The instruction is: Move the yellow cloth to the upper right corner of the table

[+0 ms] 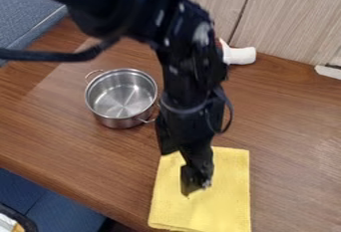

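The black gripper (194, 185) hangs over the upper middle of the yellow cloth (223, 203), its tip low at the fabric. Whether it touches the cloth I cannot tell. The cloth lies flat and folded on the brown wooden table at the bottom centre of the view, one corner near the front edge. Part of its upper left is hidden behind the gripper.
A steel pot (121, 99) with two handles stands left of the arm. At the back, partly behind the arm, lies a white object (240, 55). Wood-grain panels (286, 17) rise behind the table (293, 126).
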